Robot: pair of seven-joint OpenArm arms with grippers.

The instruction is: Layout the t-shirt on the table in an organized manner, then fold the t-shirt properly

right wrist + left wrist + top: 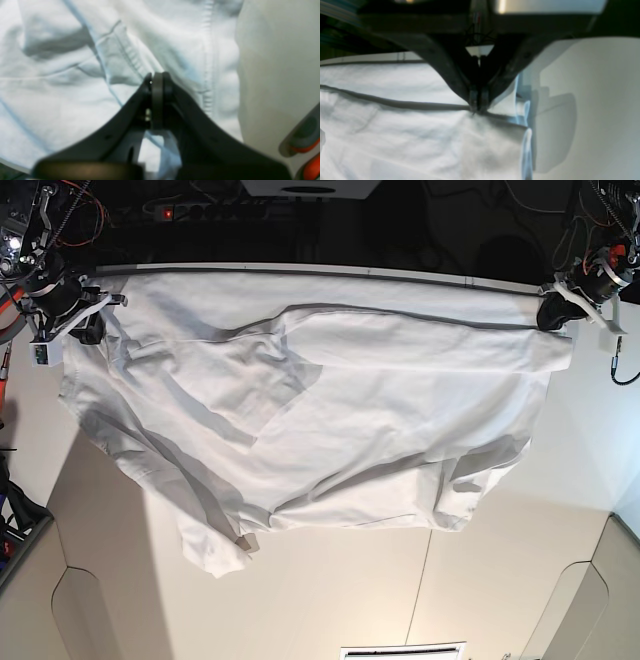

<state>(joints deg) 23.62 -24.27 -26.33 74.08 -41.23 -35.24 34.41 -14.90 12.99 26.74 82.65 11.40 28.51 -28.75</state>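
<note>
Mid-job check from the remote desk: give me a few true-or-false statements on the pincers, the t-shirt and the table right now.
1. Both pincers are shut on the t-shirt. True: the left pincer and the right pincer each pinch cloth.
2. The t-shirt is neatly folded. False: it is spread wide and wrinkled.
3. The shirt is stretched between the two pincers at the table's far edge. True.
4. The left pincer grips the middle of the shirt. False: it holds an edge near a corner.
</note>
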